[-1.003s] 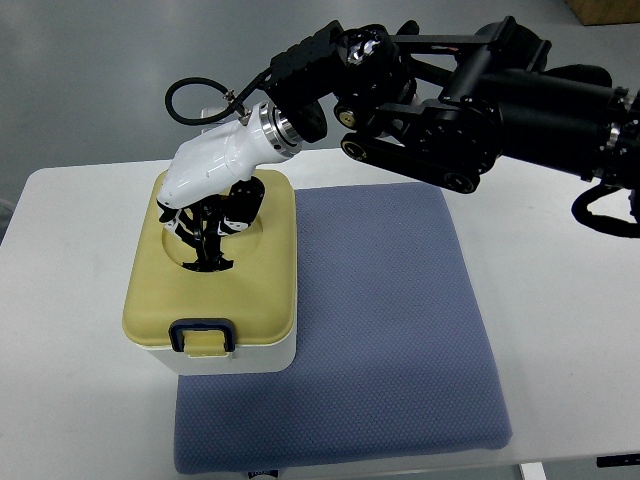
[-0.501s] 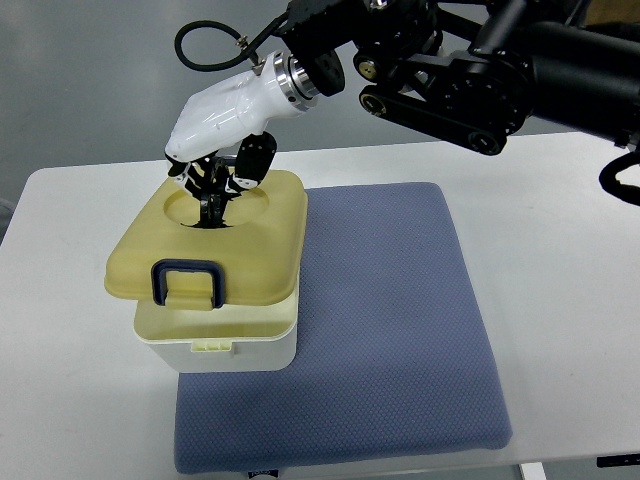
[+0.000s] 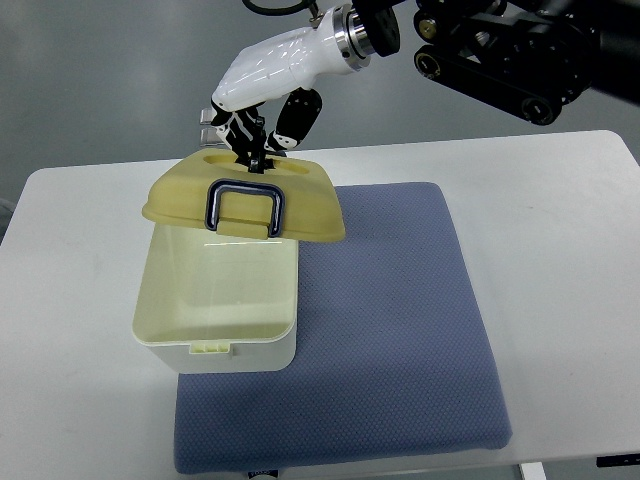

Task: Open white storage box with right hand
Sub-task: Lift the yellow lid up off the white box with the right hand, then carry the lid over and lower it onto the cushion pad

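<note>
A white storage box (image 3: 222, 345) stands on the left edge of a blue mat (image 3: 390, 330), its pale inside showing. Its yellow lid (image 3: 240, 200) is lifted off and hangs tilted above the box's far side, the dark blue latch handle (image 3: 243, 208) facing the camera. My right hand (image 3: 250, 140), white with black fingers, comes in from the upper right and is shut on the lid, its fingers down in the recess on the lid's top. The left arm does not show.
The white table (image 3: 70, 300) carries the mat and box. The black right arm (image 3: 500, 50) spans the top of the picture. Grey floor lies beyond the table's far edge.
My right hand has risen and moved right and away with the lid. The lid went from sitting on the box to hanging tilted above it, and the box interior now shows.
</note>
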Controlling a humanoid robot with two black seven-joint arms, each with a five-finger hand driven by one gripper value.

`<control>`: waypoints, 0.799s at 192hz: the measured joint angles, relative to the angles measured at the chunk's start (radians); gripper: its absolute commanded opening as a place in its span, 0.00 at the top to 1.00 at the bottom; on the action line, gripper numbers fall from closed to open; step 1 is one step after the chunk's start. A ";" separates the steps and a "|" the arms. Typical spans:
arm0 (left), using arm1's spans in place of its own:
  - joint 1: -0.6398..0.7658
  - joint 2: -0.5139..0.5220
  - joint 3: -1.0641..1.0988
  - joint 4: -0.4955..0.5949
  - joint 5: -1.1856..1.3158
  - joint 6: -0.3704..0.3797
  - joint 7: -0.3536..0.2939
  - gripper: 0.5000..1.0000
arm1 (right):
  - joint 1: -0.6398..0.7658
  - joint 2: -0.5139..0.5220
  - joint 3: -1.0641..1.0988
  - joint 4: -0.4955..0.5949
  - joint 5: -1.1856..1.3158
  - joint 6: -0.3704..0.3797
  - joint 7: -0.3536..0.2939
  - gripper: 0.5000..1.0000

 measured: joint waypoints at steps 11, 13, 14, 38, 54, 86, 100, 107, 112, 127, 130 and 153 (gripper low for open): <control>0.000 0.000 0.000 0.000 0.000 0.000 0.000 0.00 | 0.006 -0.013 0.005 0.000 0.014 0.000 0.000 1.00; 0.000 0.000 0.000 0.000 0.000 0.000 0.000 0.00 | 0.007 -0.015 0.007 0.000 0.017 0.000 0.000 1.00; 0.000 0.000 0.000 0.000 0.000 0.000 0.000 0.00 | 0.008 -0.016 0.007 0.000 0.018 0.001 0.000 1.00; 0.000 0.000 0.000 0.000 0.000 0.000 0.000 0.00 | 0.015 -0.035 0.019 0.000 0.043 0.016 0.000 1.00; 0.000 0.000 0.000 0.000 0.000 0.000 0.000 0.00 | 0.015 -0.045 0.021 0.000 0.047 0.020 0.000 1.00; 0.000 0.000 0.000 0.000 0.000 0.000 0.000 0.00 | 0.027 -0.054 0.030 0.000 0.048 0.018 0.000 1.00; 0.000 0.000 0.000 0.000 0.000 0.000 0.000 0.00 | 0.028 -0.065 0.033 0.000 0.048 0.013 0.000 1.00; 0.000 0.000 0.000 0.000 0.000 0.000 0.000 0.00 | 0.025 -0.075 0.033 0.000 0.048 0.010 0.000 1.00; 0.000 0.000 0.000 0.000 0.000 0.000 0.000 0.00 | 0.023 -0.083 0.034 0.000 0.048 0.009 0.000 1.00; 0.000 0.000 0.000 0.000 0.000 0.000 0.000 0.00 | 0.012 -0.109 0.034 0.000 0.048 0.002 0.000 1.00; 0.000 0.000 0.000 0.000 0.000 0.000 0.000 0.00 | 0.009 -0.114 0.034 0.000 0.048 0.000 0.000 1.00; 0.000 0.000 0.000 0.000 0.000 0.000 0.000 0.00 | -0.022 -0.170 0.034 0.000 0.048 -0.025 0.000 1.00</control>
